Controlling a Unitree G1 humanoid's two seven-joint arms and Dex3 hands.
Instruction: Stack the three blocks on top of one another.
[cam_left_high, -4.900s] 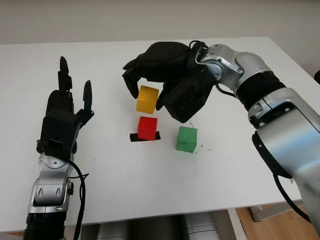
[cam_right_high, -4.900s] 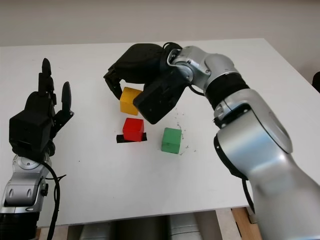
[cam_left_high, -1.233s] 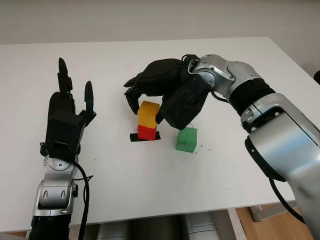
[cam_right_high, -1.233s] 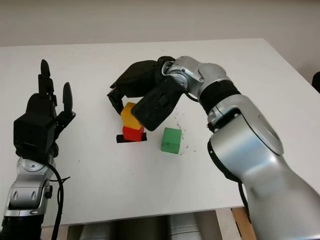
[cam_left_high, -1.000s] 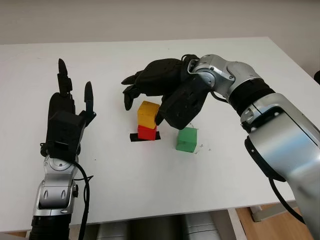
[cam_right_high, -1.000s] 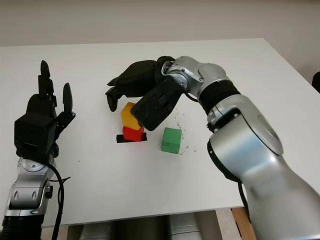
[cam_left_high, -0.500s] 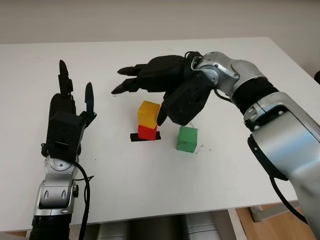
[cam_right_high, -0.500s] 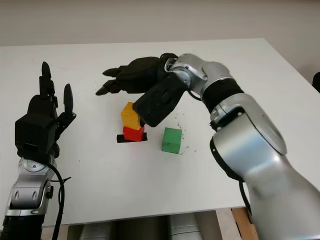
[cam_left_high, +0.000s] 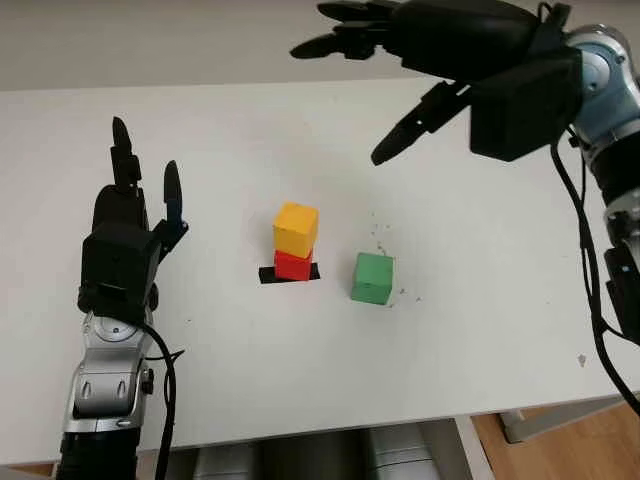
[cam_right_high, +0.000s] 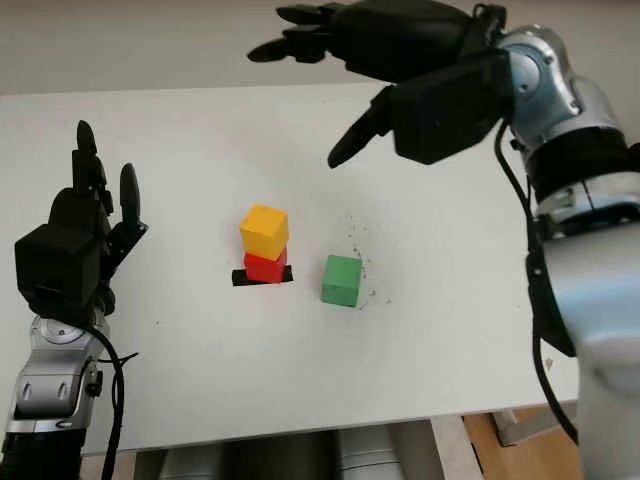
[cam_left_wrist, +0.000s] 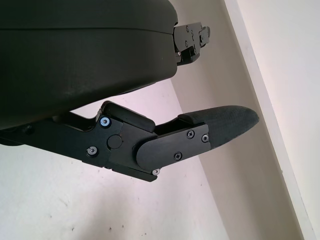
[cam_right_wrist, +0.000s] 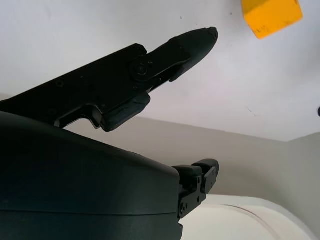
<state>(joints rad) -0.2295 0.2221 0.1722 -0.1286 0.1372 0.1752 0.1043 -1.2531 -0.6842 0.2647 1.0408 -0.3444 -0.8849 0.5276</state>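
Right hand (cam_left_high: 470, 60) held nothing, its fingers (cam_left_high: 330, 42) extended and unclenched, high above the table (cam_left_high: 480, 300) and well up and away from the blocks. Still moving, likely to stay off the stack and leave a free path down to the next pick.

Below and toward the robot from those fingers: yellow block (cam_left_high: 296, 228) sat on the red block (cam_left_high: 294, 265), turned a little against it but carried, nothing touching it. Red sat on a black tape mark (cam_left_high: 268, 274), which looks like the build spot. That explains why the stack is there, not at random.

Green block (cam_left_high: 372, 278) stood alone on the table just beside the stack, on its right-arm side, not touching it. Judgement: two of three stacked, green is the last one, and the right hand is the nearer one for it.

Left hand (cam_left_high: 125, 245) was off to the left side of the stack, well apart, fingers pointing upright, holding nothing. Idle.

Risk guess: yellow's twisted seat gives a skewed landing face for green; a sideways nudge could tip the lot.
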